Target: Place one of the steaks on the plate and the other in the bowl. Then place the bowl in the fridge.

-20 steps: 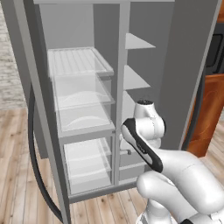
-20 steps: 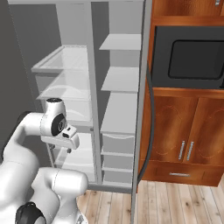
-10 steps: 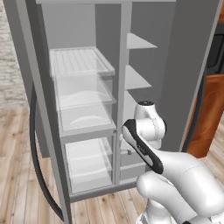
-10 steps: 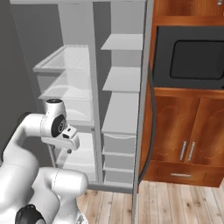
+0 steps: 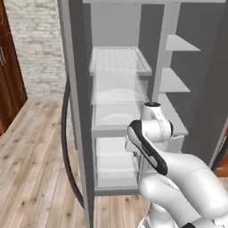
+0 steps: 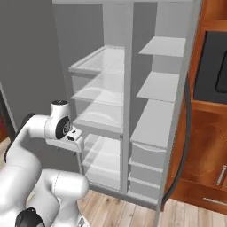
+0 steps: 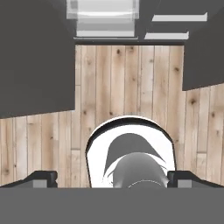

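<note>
The fridge (image 5: 129, 111) stands open on a pale wooden plank floor (image 5: 35, 151), its doors swung wide. Inside, a grey divider splits it into two columns. The wider column holds pale translucent shelves (image 5: 118, 62) stacked one above another, with a drawer (image 5: 116, 162) at the bottom. The narrower column carries short grey shelves (image 6: 162, 46) above closed drawers (image 6: 148, 155).

A big, smooth white robot arm (image 5: 178, 178) with round fat parts, black bands and grey round caps
</note>
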You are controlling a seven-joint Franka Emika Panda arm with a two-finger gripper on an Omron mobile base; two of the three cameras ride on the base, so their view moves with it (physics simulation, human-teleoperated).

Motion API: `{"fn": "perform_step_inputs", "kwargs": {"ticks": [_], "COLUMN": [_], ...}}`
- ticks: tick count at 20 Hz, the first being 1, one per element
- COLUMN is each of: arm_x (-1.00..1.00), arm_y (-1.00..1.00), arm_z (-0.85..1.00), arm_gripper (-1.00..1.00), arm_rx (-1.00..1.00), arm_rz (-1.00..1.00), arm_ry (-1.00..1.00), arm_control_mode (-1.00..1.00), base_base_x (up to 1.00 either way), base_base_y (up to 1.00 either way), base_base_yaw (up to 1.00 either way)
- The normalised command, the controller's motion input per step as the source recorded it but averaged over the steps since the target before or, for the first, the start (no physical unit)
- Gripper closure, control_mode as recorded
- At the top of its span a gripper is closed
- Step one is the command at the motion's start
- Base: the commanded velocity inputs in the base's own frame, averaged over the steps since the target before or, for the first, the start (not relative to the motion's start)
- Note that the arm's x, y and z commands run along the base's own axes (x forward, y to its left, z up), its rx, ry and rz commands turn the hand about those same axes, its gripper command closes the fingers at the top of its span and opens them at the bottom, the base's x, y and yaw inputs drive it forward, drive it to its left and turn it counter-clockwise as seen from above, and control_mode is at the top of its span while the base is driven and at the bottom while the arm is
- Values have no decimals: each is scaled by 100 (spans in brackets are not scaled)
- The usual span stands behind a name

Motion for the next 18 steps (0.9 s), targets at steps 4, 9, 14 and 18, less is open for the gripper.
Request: {"fn": "perform_step_inputs", "kwargs": {"ticks": [4,9,14,18], "arm_x": [0,0,0,0], "arm_y": [0,0,0,0], "arm_z": [0,0,0,0], "arm_gripper": [-100,-100,-100,-100], "arm_rx": [0,0,0,0], "arm_rz": [0,0,0,0], "arm_ry": [0,0,0,0], "arm_control_mode": [100,100,100,100], "base_base_x": [-70,-95,-100,-100], "base_base_y": [-2,1,-3,-6], "base_base_yaw": [68,58,57,72]}}
